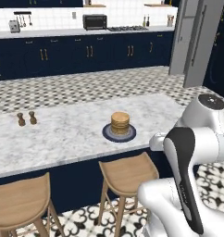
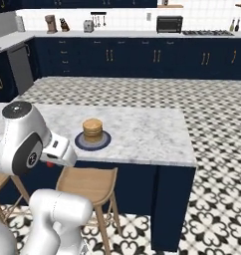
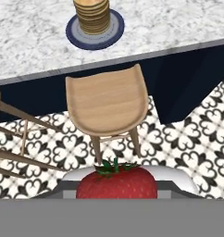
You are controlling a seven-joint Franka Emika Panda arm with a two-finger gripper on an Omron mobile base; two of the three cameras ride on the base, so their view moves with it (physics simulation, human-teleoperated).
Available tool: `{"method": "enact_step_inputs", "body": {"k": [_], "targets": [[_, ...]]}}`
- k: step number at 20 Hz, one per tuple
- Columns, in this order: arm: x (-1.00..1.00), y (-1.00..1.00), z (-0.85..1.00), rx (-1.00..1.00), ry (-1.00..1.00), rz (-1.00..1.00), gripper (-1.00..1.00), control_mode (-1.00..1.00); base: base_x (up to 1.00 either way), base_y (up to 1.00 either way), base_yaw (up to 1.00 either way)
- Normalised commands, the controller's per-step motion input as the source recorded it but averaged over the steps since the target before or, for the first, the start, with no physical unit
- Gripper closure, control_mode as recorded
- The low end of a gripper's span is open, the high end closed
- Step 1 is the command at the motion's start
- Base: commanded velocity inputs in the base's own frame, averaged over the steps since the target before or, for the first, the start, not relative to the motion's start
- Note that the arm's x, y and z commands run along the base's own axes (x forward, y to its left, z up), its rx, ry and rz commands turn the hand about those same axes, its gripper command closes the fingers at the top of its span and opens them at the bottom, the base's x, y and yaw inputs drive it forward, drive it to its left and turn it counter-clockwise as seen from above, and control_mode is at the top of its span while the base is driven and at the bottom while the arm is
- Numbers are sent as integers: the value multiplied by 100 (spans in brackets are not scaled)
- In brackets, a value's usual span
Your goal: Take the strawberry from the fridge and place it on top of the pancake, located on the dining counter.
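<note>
Dining counter point(image 1: 67, 134): marble top mostly bare. Pancake point(image 1: 120, 122) on its plate point(image 1: 108, 134) sits just inside the near edge, toward the right end. Open slab on all sides of the plate; widest free stretch lies between the plate and the two shakers point(image 1: 27, 119), which stand close together near the left part of the far edge. Right corner of the top is bare.

Below the near edge: wooden stool point(image 3: 107, 104) directly under the plate's position, second stool point(image 1: 16, 201) further left. Patterned floor point(image 3: 188, 134) to the right of the stool is free.
</note>
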Motion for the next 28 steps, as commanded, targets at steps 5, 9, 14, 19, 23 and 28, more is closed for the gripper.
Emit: {"method": "enact_step_inputs", "body": {"k": [5,9,14,19,23,28], "targets": [[0,0,0,0,0,0,100,100,13,71,-16],[0,0,0,0,0,0,100,100,1,65,-9],[36,2,0,0,1,1,100,-100,13,12,-3],[97,-2,18,-2,12,2,100,-100,0,0,0],[100,-9,31,-3,11,0,100,-100,0,0,0],[100,-18,1,0,1,0,100,-100,0,0,0]]}}
